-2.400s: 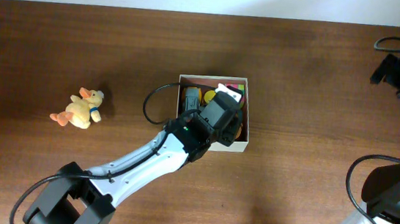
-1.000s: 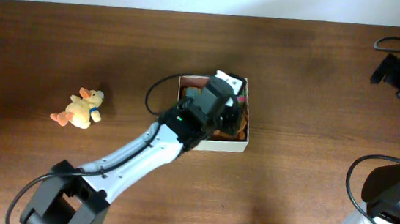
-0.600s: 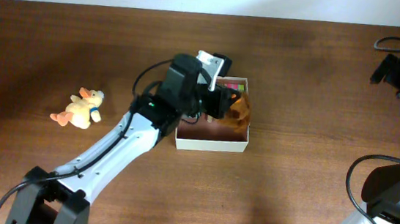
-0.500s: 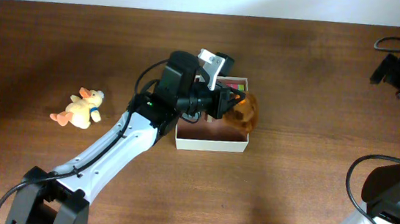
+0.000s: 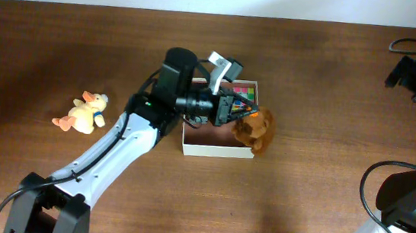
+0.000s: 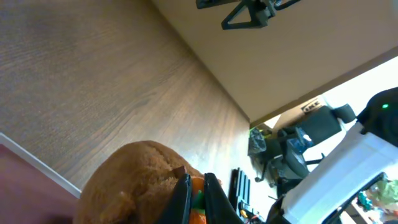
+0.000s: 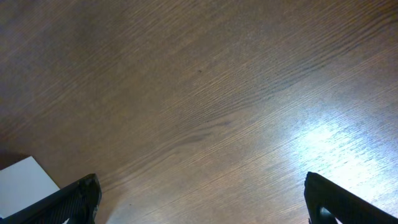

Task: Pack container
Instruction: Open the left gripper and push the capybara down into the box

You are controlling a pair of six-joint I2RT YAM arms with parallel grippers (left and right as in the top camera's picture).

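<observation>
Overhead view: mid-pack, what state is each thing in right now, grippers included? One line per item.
container: lidless, upright, colourful toys inside.
brown plush toy: pinched by the left gripper, over the container's right wall, partly outside.
yellow duck plush: lying on the table left of the container, unpacked.
left gripper: shut on the brown plush toy.
right gripper: open, holding nothing.

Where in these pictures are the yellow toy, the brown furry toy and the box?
yellow toy point(image 5: 83, 114), overhead view, on its body.
brown furry toy point(image 5: 256, 129), overhead view, on its fur.
box point(image 5: 216, 150), overhead view, on its near white wall.
</observation>
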